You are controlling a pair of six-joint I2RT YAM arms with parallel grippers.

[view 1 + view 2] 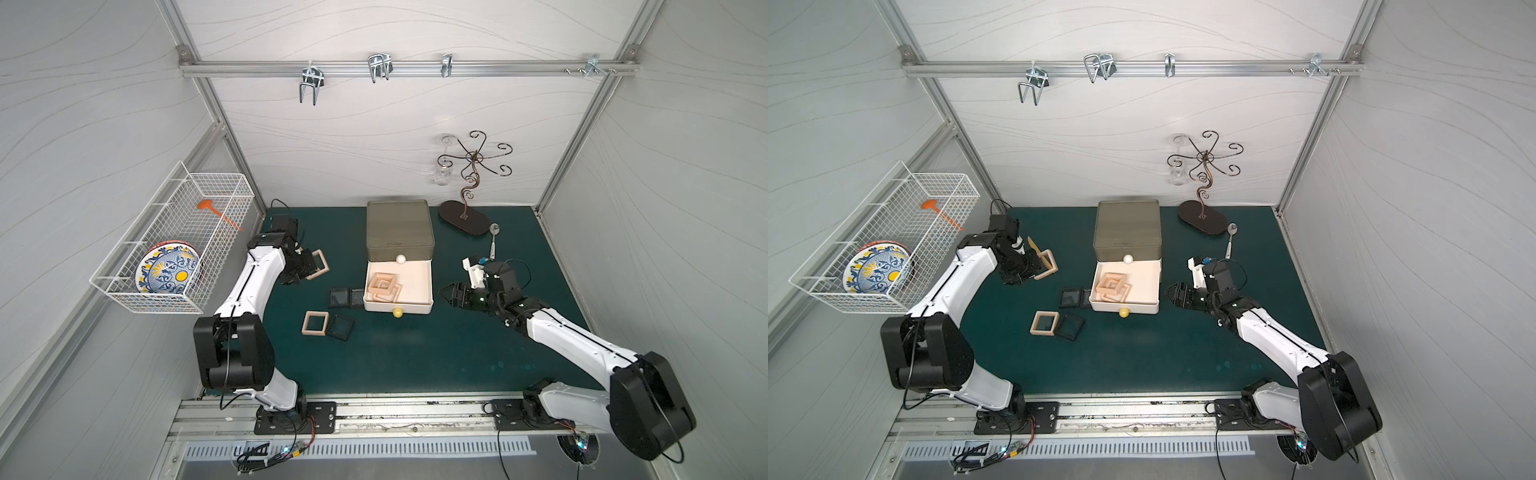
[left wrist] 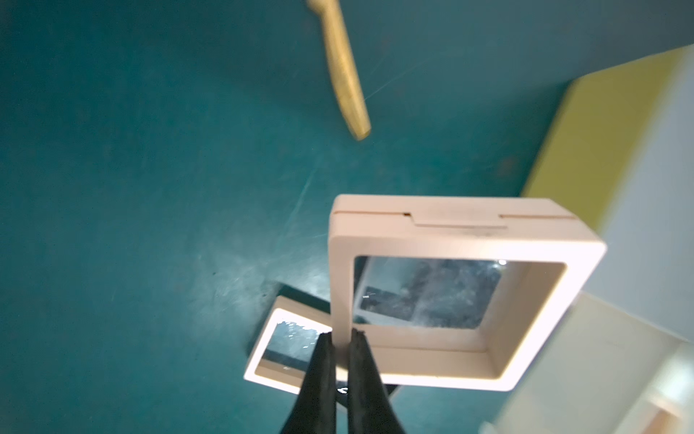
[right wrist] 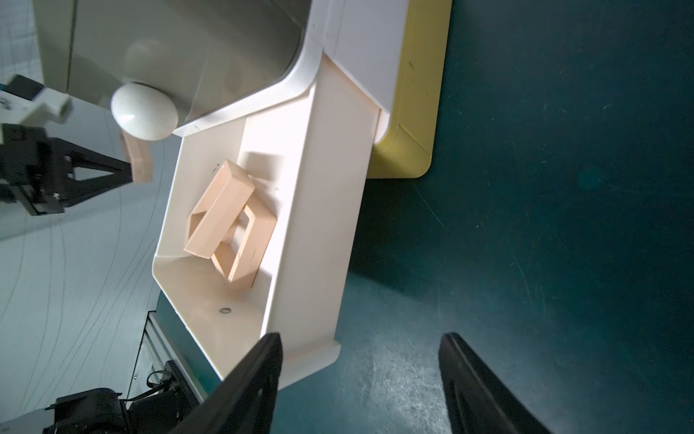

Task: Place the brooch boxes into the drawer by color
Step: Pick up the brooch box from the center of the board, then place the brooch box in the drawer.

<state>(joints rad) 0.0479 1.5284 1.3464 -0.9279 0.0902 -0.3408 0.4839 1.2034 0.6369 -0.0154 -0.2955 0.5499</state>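
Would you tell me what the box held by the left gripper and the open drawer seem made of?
Held box: probably matte beige plastic, given its moulded seam and clip; the window looks like clear glossy film. Open drawer: smooth white plastic, with rounded moulded corners and faint sheen.

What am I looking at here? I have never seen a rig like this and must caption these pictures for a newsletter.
Two white robot arms are bolted at the near edge of a green mat, and each ends in a two-fingered gripper. Two pictures look down from overhead and are nearly the same. The other two come from small cameras on the arms' wrists.

The left gripper is shut on the frame of a beige-framed box. The right gripper is open and empty beside the drawer chest. The chest's white drawer stands open with beige boxes inside.

On the mat lie three black boxes and a loose beige box.
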